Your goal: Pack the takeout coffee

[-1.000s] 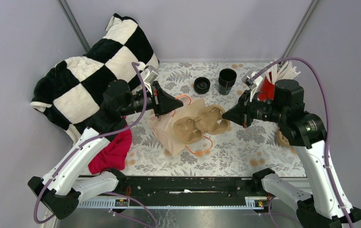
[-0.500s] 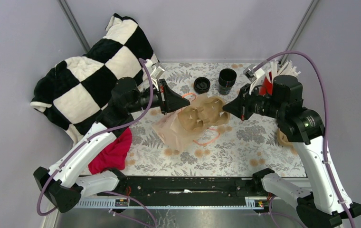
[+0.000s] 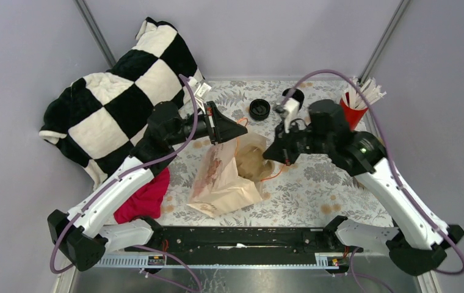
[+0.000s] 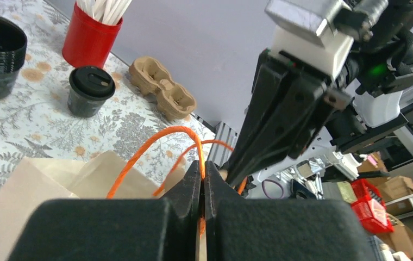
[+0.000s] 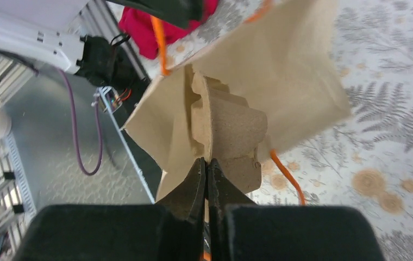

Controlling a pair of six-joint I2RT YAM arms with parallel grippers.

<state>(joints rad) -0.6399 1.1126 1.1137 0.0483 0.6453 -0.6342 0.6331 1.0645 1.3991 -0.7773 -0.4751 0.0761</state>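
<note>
1. Left hand (image 4: 201,169): closed on the orange handle (image 4: 177,129) of the paper bag (image 3: 223,183).
2. Right hand (image 5: 207,166): clamped on the cup carrier (image 5: 229,136), which I see partly inside the bag's mouth.
3. Takeout coffee (image 4: 89,91): upright on the table (image 3: 315,189), lidded, well apart from the bag. In my left wrist view, the red cup (image 4: 87,41) is at its 12 o'clock and a spare carrier (image 4: 161,89) at 3 o'clock. My right arm hides it from above.
4. Around the bag: checkered blanket (image 3: 119,104) at 10 o'clock, red cloth (image 3: 147,198) at 8 o'clock, lid stack (image 3: 259,108) at 12 o'clock.
</note>
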